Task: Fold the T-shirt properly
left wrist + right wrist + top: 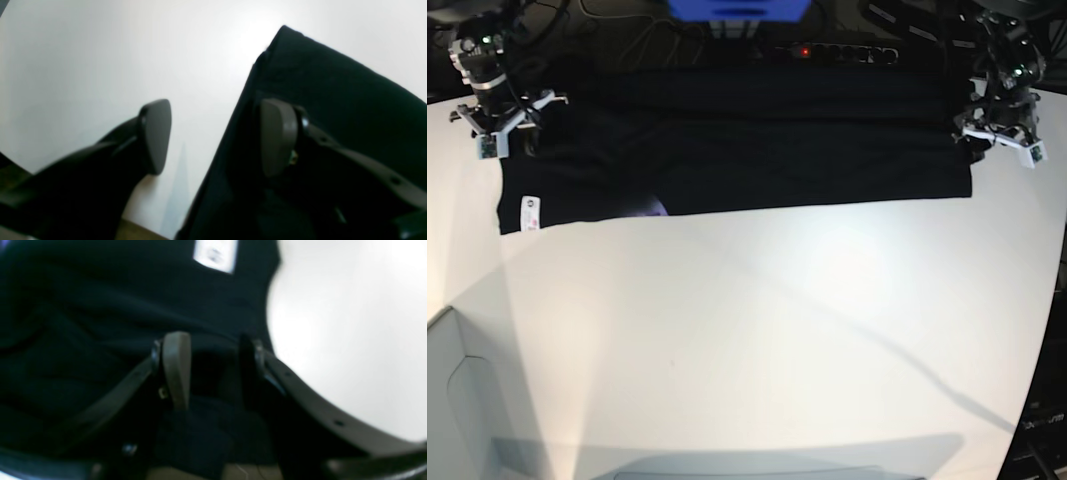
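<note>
Black cloth T-shirt, long flat folded band

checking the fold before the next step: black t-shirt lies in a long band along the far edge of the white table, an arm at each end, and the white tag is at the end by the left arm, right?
Not quite. The white tag sits at the end of the T-shirt by the right gripper, not by the left gripper. The base view shows it, and the right wrist view catches the tag too. The rest holds.
</note>
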Robot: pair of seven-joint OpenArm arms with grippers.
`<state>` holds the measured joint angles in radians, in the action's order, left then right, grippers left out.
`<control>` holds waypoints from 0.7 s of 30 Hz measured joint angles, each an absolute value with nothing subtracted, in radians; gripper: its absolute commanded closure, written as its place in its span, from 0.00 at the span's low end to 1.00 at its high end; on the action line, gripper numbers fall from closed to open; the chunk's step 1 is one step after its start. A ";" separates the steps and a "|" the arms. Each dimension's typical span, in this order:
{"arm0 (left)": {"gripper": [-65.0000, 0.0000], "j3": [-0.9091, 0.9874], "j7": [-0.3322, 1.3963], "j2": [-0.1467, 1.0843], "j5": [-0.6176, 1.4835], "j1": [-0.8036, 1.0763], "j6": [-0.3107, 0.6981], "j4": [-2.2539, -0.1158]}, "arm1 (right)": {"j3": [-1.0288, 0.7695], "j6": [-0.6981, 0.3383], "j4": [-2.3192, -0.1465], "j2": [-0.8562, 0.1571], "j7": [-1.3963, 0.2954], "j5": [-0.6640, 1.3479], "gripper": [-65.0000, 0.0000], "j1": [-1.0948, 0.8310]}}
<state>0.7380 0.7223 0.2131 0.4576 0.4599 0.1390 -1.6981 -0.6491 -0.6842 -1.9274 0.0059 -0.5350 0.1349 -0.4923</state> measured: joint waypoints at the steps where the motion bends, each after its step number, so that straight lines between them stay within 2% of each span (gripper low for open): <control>1: 0.38 0.738 0.722 0.213 0.457 0.460 0.139 -1.698 | -0.622 -0.684 -1.927 0.005 -0.538 0.135 0.62 -0.492; 10: 0.38 0.738 0.722 0.213 0.458 0.457 0.139 -1.698 | -0.387 -0.684 -1.916 -0.049 -0.536 0.132 0.62 -0.499; 21: 0.38 0.738 0.722 0.213 0.458 0.457 0.139 -1.698 | -0.269 -0.685 -1.799 -0.115 -0.531 0.128 0.63 -0.491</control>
